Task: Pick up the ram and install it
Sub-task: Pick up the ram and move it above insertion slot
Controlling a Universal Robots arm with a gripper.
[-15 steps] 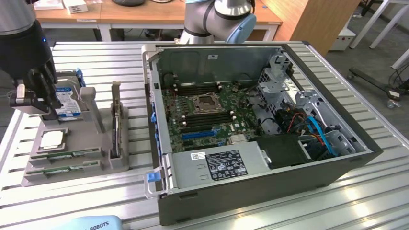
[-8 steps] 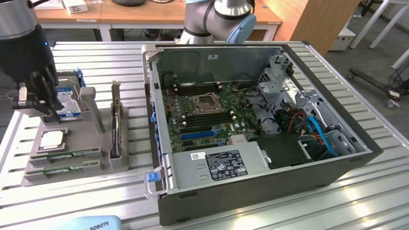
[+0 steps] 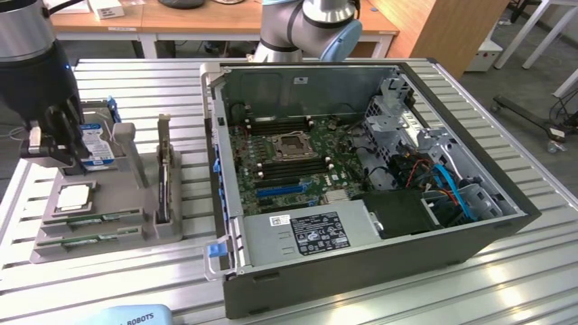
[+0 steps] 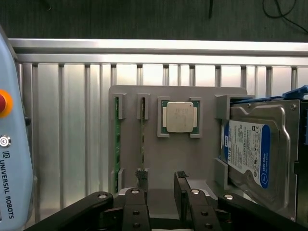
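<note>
Two green ram sticks (image 3: 95,219) (image 3: 89,237) lie on edge in slots at the near end of a grey parts holder (image 3: 108,196). In the wrist view they are thin green strips (image 4: 116,144) (image 4: 142,137). My black gripper (image 3: 50,154) hangs above the holder's middle, between the ram sticks and the hard drive. In the wrist view the gripper (image 4: 161,185) is open with nothing between its fingers; one fingertip (image 4: 141,177) overlaps the end of the inner ram stick. The open computer case (image 3: 470,244) shows its motherboard (image 3: 289,169), with dark memory slots (image 3: 275,126) beside the CPU socket.
The holder also carries a square silver CPU (image 4: 179,117), a hard drive with a blue-white label (image 4: 255,154) and a dark upright card (image 3: 162,179). A teach pendant (image 4: 12,144) lies beside the holder. Everything stands on a slatted metal table (image 3: 135,88).
</note>
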